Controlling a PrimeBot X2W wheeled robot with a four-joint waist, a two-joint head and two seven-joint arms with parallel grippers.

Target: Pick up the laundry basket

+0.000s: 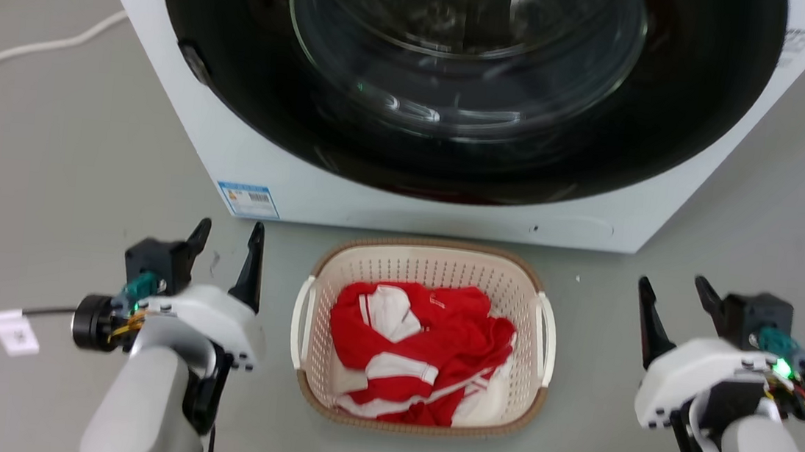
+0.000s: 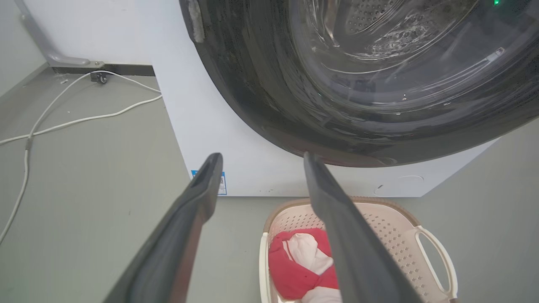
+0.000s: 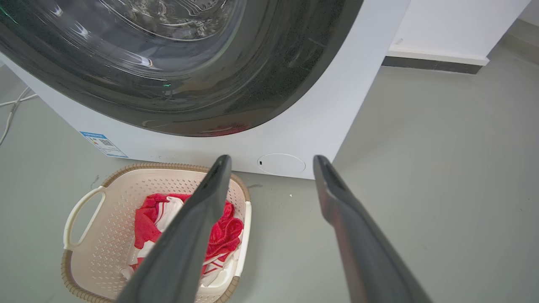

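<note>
The laundry basket (image 1: pixel 436 262) stands on the grey floor just in front of the washer, cream and perforated with a brown rim and white side handles, holding red and white clothing (image 1: pixel 420 349). My left gripper (image 1: pixel 230 235) hangs open to the basket's left, clear of its handle. My right gripper (image 1: pixel 675 289) is open to the basket's right, farther from it. The left wrist view has the basket (image 2: pixel 391 227) at lower right behind one finger, gripper (image 2: pixel 261 158) open. In the right wrist view the basket (image 3: pixel 113 210) lies lower left, gripper (image 3: pixel 271 159) open.
The white front-loading washer (image 1: pixel 303 187) with its big dark glass door (image 1: pixel 461 76) rises directly behind the basket. White cables (image 1: pixel 28 46) run across the floor at the far left, and a dark cable with a white tag (image 1: pixel 14 330) lies by my left arm.
</note>
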